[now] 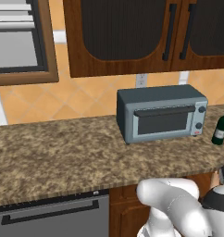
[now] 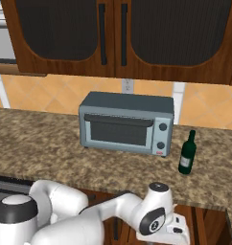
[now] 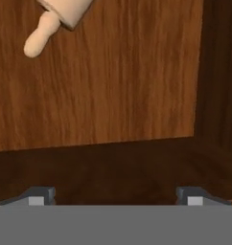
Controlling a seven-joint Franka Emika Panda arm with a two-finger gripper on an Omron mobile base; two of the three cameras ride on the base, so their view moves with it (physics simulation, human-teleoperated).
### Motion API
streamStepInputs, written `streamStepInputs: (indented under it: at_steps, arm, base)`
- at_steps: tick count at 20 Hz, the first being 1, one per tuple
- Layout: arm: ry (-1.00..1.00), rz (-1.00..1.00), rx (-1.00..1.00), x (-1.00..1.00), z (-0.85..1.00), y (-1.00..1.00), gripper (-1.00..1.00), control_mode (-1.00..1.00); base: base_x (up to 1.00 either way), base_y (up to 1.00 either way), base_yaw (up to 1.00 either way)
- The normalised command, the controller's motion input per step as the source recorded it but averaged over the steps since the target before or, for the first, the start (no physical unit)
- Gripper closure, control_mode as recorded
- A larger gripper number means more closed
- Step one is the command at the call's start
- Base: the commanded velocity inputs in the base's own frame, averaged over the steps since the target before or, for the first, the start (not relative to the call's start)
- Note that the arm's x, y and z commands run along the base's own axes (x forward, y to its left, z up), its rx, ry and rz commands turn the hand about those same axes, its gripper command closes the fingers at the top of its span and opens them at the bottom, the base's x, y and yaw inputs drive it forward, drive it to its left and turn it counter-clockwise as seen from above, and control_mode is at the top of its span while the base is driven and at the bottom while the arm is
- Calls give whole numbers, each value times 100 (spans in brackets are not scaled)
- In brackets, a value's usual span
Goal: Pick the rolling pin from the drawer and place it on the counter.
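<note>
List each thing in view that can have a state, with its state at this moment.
rolling pin: lying on the wooden drawer floor, untouched, one handle end in view.
gripper: open, empty, above the drawer floor, off to one side of the pin.
drawer: open.
toaster oven: on the counter, door shut.
green bottle: upright on the counter beside the oven.
upper cabinets: doors shut.
dishwasher: door shut.
</note>
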Motion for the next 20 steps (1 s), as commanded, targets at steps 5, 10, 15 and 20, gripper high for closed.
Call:
streamStepInputs:
  at_steps: [5,10,15,20]
  arm:
    - [22,0,0,-43,-21,-3,-100,-100]
    - [11,0,3,-94,-16,-29,-100,-100]
    - [2,-2,13,-95,-8,-50,-100,-100]
    - [-3,-4,18,1,24,-19,-100,-100]
  base:
    - [0,0,0]
    - [0,0,0]
    - [0,0,0]
    - [0,0,0]
